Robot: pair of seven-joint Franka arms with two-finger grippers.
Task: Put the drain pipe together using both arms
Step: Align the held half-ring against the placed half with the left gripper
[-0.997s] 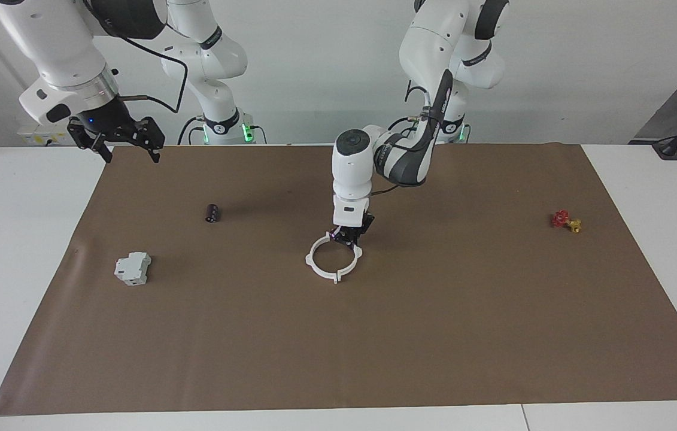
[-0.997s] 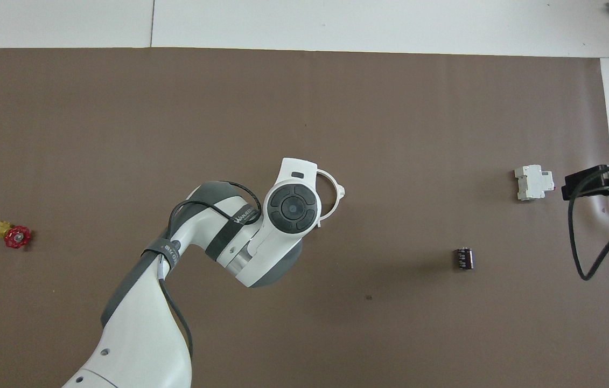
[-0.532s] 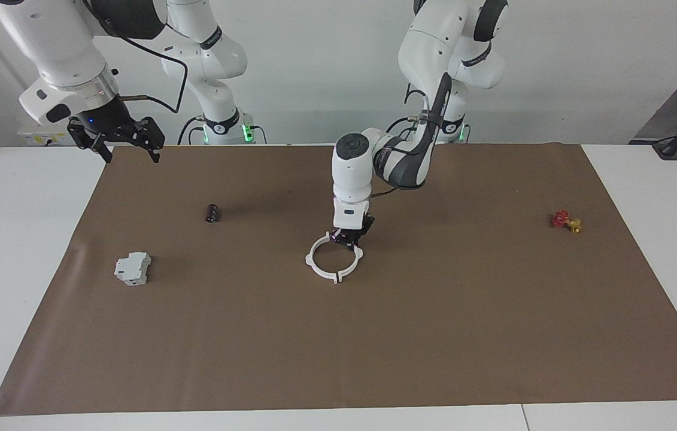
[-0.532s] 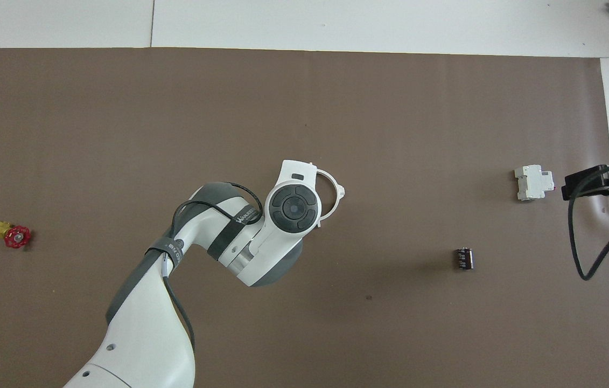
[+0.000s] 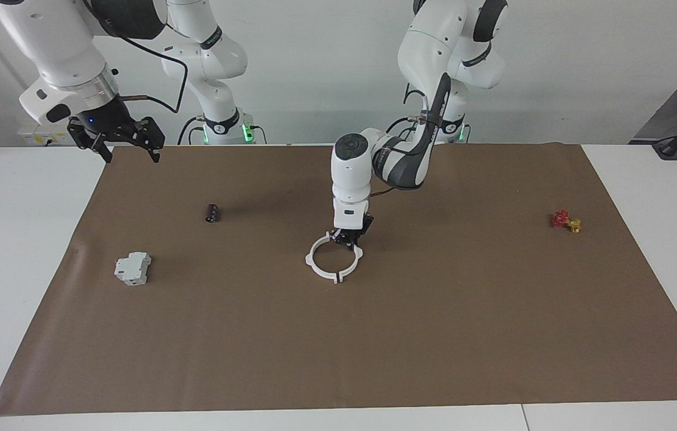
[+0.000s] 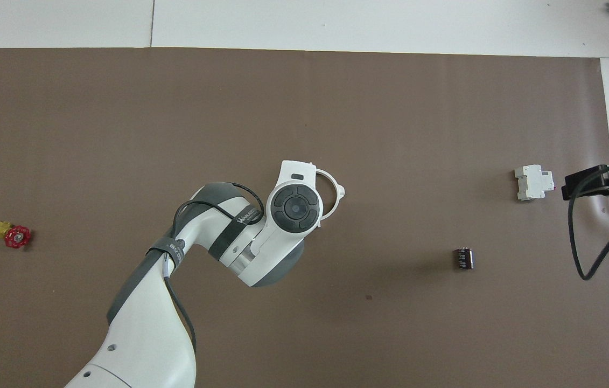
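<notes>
The drain pipe [image 5: 321,275] lies in the middle of the brown mat as one closed white ring, its two half-rings together with tabs at the joins. My left gripper [image 5: 348,236] is low at the part of the ring's rim nearest the robots. In the overhead view the left arm's wrist covers that gripper and much of the ring [image 6: 333,196]. My right gripper [image 5: 130,149] waits open and empty, high over the mat's corner at the right arm's end, and it also shows in the overhead view [image 6: 571,186].
A grey boxy block [image 5: 132,268] and a small dark cylinder [image 5: 212,213] lie toward the right arm's end of the mat. A red-and-yellow valve [image 5: 565,221] lies toward the left arm's end. The brown mat [image 5: 434,335] covers most of the white table.
The left arm's wrist and elbow have shifted very slightly downward. The ring and the right arm have not moved.
</notes>
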